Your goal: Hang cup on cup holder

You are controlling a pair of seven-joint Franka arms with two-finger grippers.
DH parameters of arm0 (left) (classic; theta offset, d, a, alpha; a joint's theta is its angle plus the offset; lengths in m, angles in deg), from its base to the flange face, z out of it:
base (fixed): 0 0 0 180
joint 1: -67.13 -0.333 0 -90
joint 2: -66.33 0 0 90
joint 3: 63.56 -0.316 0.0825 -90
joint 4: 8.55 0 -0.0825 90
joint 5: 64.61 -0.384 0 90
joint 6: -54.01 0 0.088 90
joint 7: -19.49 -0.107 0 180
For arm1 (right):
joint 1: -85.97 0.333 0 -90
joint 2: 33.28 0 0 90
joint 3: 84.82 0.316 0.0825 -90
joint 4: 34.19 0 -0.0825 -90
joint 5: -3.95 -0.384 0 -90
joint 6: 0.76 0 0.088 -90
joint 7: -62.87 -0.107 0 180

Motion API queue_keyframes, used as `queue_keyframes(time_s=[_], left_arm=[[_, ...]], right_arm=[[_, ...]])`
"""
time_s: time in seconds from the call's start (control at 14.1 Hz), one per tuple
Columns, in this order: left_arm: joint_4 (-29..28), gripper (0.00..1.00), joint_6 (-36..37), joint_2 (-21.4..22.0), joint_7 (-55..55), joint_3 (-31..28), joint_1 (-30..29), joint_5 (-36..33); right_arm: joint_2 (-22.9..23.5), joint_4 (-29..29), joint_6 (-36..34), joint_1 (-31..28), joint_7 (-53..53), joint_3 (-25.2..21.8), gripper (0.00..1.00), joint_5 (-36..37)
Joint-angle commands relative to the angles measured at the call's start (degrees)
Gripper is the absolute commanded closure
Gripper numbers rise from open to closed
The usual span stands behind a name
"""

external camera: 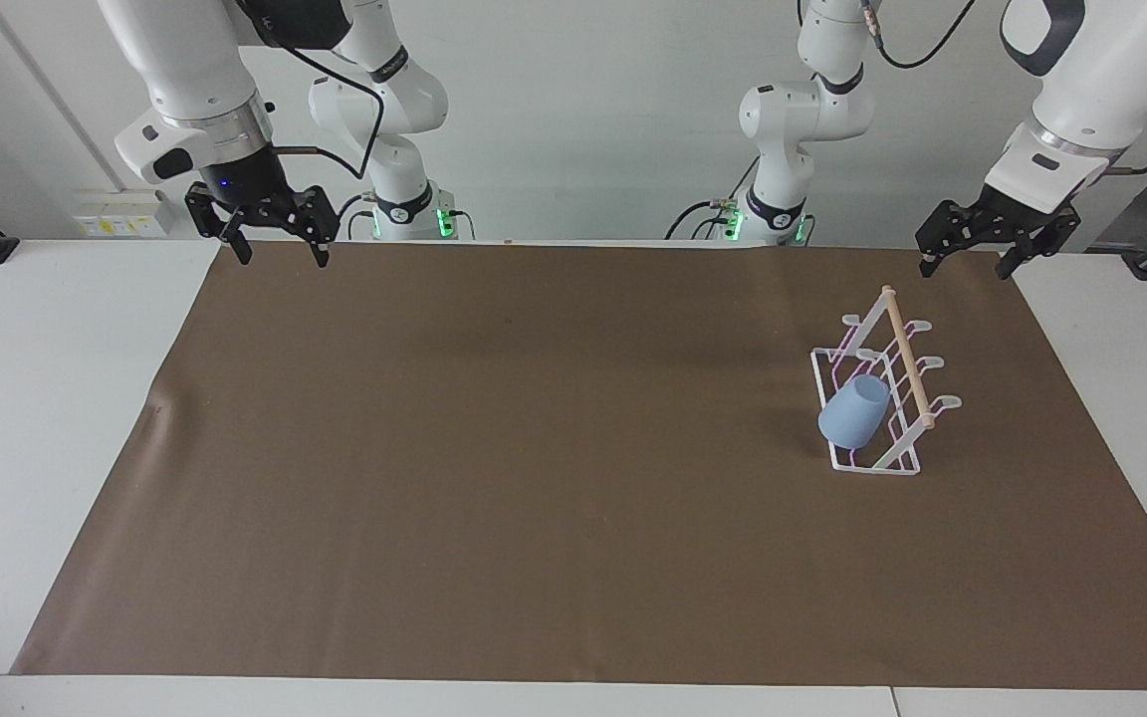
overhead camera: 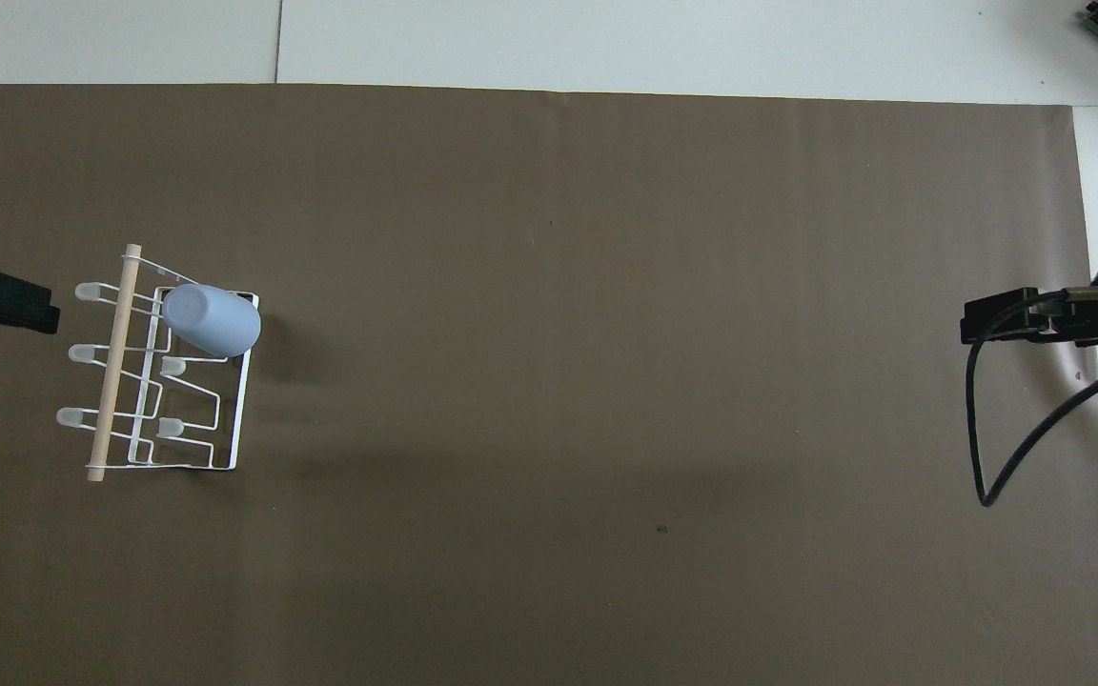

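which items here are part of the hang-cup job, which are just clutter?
Job:
cup, hung on a prong
holder, at the left arm's end of the table
left gripper, jaws open, raised near the holder

Not job:
brown mat
right gripper, jaws open, waiting over the mat's corner

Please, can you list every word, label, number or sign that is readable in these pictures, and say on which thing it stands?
No text can be read anywhere.
The cup and the cup holder carry no writing.
The brown mat is plain.
The robot arms show no readable mark.
The small wall panel past the right arm's end of the table may bear labels, but they are too small to read.
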Motion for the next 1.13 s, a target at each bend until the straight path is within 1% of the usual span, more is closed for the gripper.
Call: queue_keyframes(time_s=[0.0, 0.21, 0.28, 0.35, 0.57, 0.71, 0.85, 1.06], left_arm=[[0.7, 0.00, 1.7, 0.2, -0.8, 0.2, -0.6, 0.7], [-1.6, 0.00, 1.1, 1.3, -1.7, -0.1, -0.5, 0.5], [-2.5, 0.00, 0.8, 1.6, -3.7, -0.1, -0.5, 0.5], [-2.8, 0.00, 0.4, 1.7, -5.9, -0.1, -0.6, 0.4], [-3.2, 0.00, 0.1, 1.9, -6.3, -0.1, -0.5, 0.3], [-4.6, 0.00, -0.8, 2.5, -6.4, -0.1, -0.5, 0.3], [-6.1, 0.00, -1.8, 3.3, -6.4, -0.1, -0.5, 0.3], [-6.1, 0.00, -1.8, 3.4, -6.4, -0.1, -0.5, 0.3]], right_arm=[[-1.3, 1.7, 1.1, 0.0, 1.7, -0.3, 0.00, 0.7], [-0.7, 0.2, -1.1, -0.2, 5.1, -0.4, 0.00, 0.8], [-0.4, -1.1, -2.7, -0.4, 5.1, -0.4, 0.00, 0.3], [-0.4, -1.1, -3.0, -0.5, 5.1, -0.4, 0.00, 0.3], [-0.6, 0.2, -2.0, -1.6, 5.2, -0.5, 0.00, 0.5], [-1.3, 1.9, -0.9, -1.6, 5.2, -0.5, 0.00, 0.5], [-1.3, 2.0, -0.8, -1.5, 5.2, -0.5, 0.00, 0.5], [-1.3, 2.1, -0.8, -1.5, 5.2, -0.5, 0.00, 0.5]])
